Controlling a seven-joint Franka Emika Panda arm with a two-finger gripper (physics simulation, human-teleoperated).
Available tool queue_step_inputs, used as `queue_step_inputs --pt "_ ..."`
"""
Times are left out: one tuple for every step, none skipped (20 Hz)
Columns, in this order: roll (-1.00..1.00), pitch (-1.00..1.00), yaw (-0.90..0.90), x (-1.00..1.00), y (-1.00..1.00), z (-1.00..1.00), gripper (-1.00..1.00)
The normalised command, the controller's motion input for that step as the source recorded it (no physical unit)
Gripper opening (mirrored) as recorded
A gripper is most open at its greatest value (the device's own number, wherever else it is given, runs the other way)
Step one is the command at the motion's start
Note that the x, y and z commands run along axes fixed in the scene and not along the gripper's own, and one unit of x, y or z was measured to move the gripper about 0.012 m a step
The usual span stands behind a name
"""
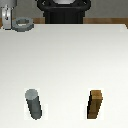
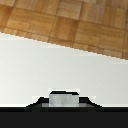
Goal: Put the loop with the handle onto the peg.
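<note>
Far corner of the white table [image 1: 70, 55], at the exterior view's left: the loop with the handle [image 1: 22, 23] hanging level at the tip of the gripper [image 1: 8, 21], its ring jutting toward the exterior view's right, its stubby tab against the pale fingers [image 1: 6, 19]. Jaws seemingly clamped on that tab — the blur there too heavy to be certain of contact.

Well apart, near the front edge: the peg [image 1: 34, 103], upright and grey with a lighter round top, on the exterior view's left; the brown block [image 1: 96, 104] standing on the exterior view's right, about the same height.

Seen only in the exterior view: peg, block, loop's ring, and the dark robot base [image 1: 64, 11] beyond the table's far edge. Seen only in the wrist view: parquet wooden floor [image 2: 75, 20] past a slanting table edge, and a small grey piece [image 2: 64, 99] wedged against the dark gripper body — possibly the loop's handle, too blurred to tell.

Arm mostly out of frame — only the tip reaching down over the corner.
</note>
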Motion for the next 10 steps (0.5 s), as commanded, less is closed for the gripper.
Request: queue_step_inputs --pt "0.0 0.0 -1.0 0.0 0.0 0.0 -1.0" --pt "0.0 0.0 -0.9 0.0 0.0 0.0 -1.0" --pt "0.0 0.0 -1.0 0.0 0.0 0.0 -1.0" --pt "0.0 0.0 -1.0 0.0 0.0 0.0 -1.0" --pt "0.0 0.0 -1.0 0.0 0.0 0.0 -1.0" --pt "0.0 0.0 -1.0 0.0 0.0 0.0 -1.0" --pt "0.0 0.0 -1.0 0.0 0.0 0.0 -1.0" --pt "0.0 0.0 -1.0 0.0 0.0 0.0 -1.0" --pt "0.0 0.0 -1.0 0.0 0.0 0.0 -1.0" --pt "0.0 0.0 -1.0 0.0 0.0 0.0 -1.0"
